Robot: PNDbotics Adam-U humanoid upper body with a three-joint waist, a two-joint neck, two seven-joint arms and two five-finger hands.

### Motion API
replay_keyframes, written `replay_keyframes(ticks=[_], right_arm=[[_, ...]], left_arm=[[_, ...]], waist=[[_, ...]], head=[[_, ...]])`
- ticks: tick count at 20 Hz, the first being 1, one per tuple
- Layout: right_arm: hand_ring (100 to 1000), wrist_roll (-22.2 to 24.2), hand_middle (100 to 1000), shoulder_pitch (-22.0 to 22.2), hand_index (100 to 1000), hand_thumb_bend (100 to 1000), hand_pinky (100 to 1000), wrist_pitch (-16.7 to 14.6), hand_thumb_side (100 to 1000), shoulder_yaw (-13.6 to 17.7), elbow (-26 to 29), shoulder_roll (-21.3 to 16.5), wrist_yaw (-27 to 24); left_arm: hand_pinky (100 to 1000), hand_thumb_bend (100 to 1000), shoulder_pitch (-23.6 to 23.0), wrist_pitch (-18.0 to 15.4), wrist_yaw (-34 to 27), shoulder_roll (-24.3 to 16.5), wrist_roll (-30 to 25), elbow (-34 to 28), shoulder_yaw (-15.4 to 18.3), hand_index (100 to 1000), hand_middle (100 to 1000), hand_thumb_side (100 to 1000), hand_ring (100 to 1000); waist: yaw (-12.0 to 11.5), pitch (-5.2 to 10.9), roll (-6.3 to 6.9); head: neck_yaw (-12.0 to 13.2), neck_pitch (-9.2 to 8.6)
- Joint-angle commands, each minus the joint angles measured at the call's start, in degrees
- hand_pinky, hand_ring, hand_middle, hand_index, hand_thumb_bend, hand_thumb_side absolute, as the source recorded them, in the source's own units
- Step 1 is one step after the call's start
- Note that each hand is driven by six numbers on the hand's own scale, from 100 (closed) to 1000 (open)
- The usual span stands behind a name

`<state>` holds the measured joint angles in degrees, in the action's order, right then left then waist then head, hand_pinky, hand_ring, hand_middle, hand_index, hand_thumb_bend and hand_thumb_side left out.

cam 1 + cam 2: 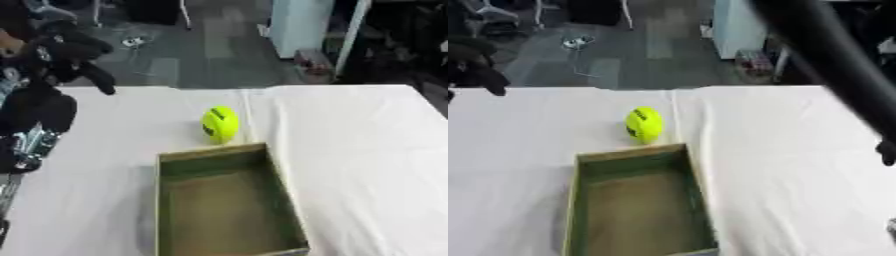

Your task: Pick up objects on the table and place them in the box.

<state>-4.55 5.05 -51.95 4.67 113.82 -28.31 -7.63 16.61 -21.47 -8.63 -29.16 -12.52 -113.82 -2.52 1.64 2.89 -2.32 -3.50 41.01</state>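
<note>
White table (367, 150): yellow ball (220, 123), unreadable dark print, beside box (166, 200).

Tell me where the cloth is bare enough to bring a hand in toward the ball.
Bare cloth runs right of the box and ball to the table's right edge, and behind the ball to the far edge. Left of the box is bare too, though the left hand hangs above that far-left corner. Ball and box sit close together.
</note>
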Motion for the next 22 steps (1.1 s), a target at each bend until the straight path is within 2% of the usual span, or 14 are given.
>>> replay_keyframes(ticks=[1,4,7,8,11,12,13,14,15,16,17,18,20,22], right_arm=[[379,-0.67,471,0.31,568,100,100,-0.02,910,1.16,0.77,-0.45,0.24],[377,-1.02,472,1.54,569,100,100,-0.02,913,1.39,0.77,-0.17,1.32],[377,-1.74,472,2.27,571,100,100,-0.02,912,1.23,0.77,0.05,2.70],[377,-2.06,472,2.21,570,100,100,-0.02,914,1.15,0.77,-0.02,2.98],[378,-2.97,472,1.41,570,100,100,-0.02,911,1.04,0.77,-0.47,3.28],[378,-3.21,472,1.01,570,100,100,-0.02,909,1.01,0.77,-0.63,3.24],[378,-3.40,472,0.57,570,100,100,-0.02,910,0.95,0.77,-0.79,3.09],[378,-3.50,472,0.16,571,100,100,-0.02,909,0.90,0.77,-0.91,2.91],[378,-3.51,472,-0.34,571,100,100,-0.02,909,0.80,0.77,-1.01,2.68],[378,-3.46,472,-0.71,572,100,100,-0.02,909,0.73,0.77,-1.04,2.46],[378,-3.36,472,-1.09,572,100,100,-0.02,909,0.63,0.77,-1.03,2.21],[377,-3.22,473,-1.42,572,100,100,-0.02,909,0.52,0.77,-1.00,1.93],[376,-2.72,473,-2.26,574,100,100,-0.02,911,0.07,0.77,-0.90,1.29],[375,-2.09,474,-2.84,576,100,100,-0.02,912,-0.30,0.77,-0.67,0.72]], left_arm=[[610,100,1.50,0.71,0.43,-1.82,0.36,-0.51,1.23,803,753,641,542],[655,100,2.87,0.06,1.64,-5.16,-1.08,1.82,1.55,821,780,552,577],[678,100,6.50,-2.67,3.23,-10.77,-4.03,7.20,0.78,826,793,506,595],[687,100,7.88,-3.81,3.92,-12.53,-5.16,9.12,0.31,827,802,449,608],[694,100,13.26,-8.41,6.42,-17.06,-9.26,16.26,-2.15,827,809,433,618],[705,140,15.01,-10.26,7.25,-18.17,-10.64,18.53,-3.09,825,817,393,640],[703,128,16.81,-12.30,8.25,-19.08,-12.06,20.86,-4.10,825,814,404,634],[717,181,18.47,-14.39,9.28,-19.77,-13.35,23.01,-5.00,825,825,366,663],[718,189,20.33,-16.70,10.58,-20.40,-14.68,25.31,-6.01,826,827,361,667],[728,281,21.83,-18.83,11.86,-20.78,-15.73,27.44,-6.80,827,830,306,686],[724,244,23.30,-20.99,13.59,-21.08,-16.80,29.55,-7.49,826,829,326,679],[744,413,24.60,-23.00,15.48,-21.35,-17.74,31.48,-8.11,829,836,266,711],[754,527,27.68,-27.29,21.18,-21.76,-19.99,35.50,-9.31,827,840,252,737],[759,630,30.34,-29.72,26.40,-21.51,-20.92,38.50,-10.34,824,840,247,756]], waist=[[0.06,0.03,-0.13],[0.28,-0.08,-0.05],[0.45,-0.13,0.10],[0.53,-0.15,0.22],[0.86,-0.43,0.48],[1.00,-0.58,0.58],[1.12,-0.76,0.63],[1.27,-0.97,0.70],[1.43,-1.24,0.75],[1.56,-1.46,0.79],[1.69,-1.70,0.82],[1.83,-1.97,0.87],[2.16,-2.63,0.91],[2.39,-3.16,0.93]], head=[[-0.43,-0.06],[-0.17,0.27],[0.51,0.79],[0.75,1.01],[1.54,1.41],[1.82,1.45],[2.02,1.41],[2.27,1.33],[2.52,1.19],[2.76,1.07],[3.02,0.96],[3.38,0.93],[4.31,1.03],[4.67,1.11]])
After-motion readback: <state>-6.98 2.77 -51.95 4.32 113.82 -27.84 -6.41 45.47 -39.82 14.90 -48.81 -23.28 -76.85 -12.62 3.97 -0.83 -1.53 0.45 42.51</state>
